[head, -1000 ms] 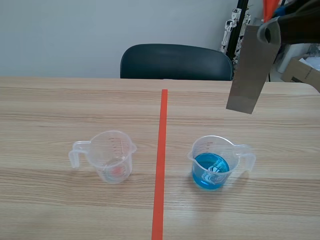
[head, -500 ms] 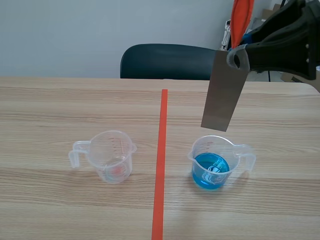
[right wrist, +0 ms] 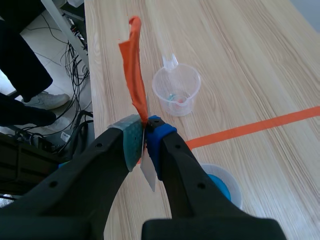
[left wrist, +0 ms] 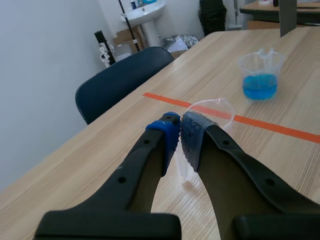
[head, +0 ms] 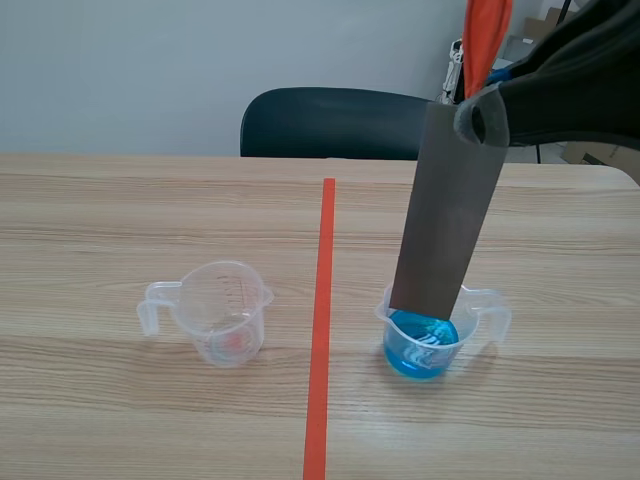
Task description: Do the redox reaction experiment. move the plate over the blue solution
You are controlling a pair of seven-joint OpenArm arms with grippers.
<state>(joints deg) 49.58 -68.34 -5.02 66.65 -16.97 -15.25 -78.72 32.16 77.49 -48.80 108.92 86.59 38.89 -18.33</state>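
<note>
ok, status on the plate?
Right gripper shut on plate. Plate hangs tilted over blue solution cup, lower edge near its rim. Left gripper shut on nothing. Nothing in the way.

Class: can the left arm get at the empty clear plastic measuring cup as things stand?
Probably yes: the empty clear plastic measuring cup sits just ahead of the shut left gripper, with nothing between them.

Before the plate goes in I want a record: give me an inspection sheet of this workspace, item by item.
Surface: wooden table with an orange-red tape line.
Job's things: grey plate hangs above the cup of blue solution, a gap showing in the left wrist view.
Clutter: second clear cup across the tape line.
Hands: right hand shut on the plate, orange strip pinched too; left hand shut, empty.
Cables: loose cables on the floor.
Surroundings: dark chair; a person's legs.
</note>
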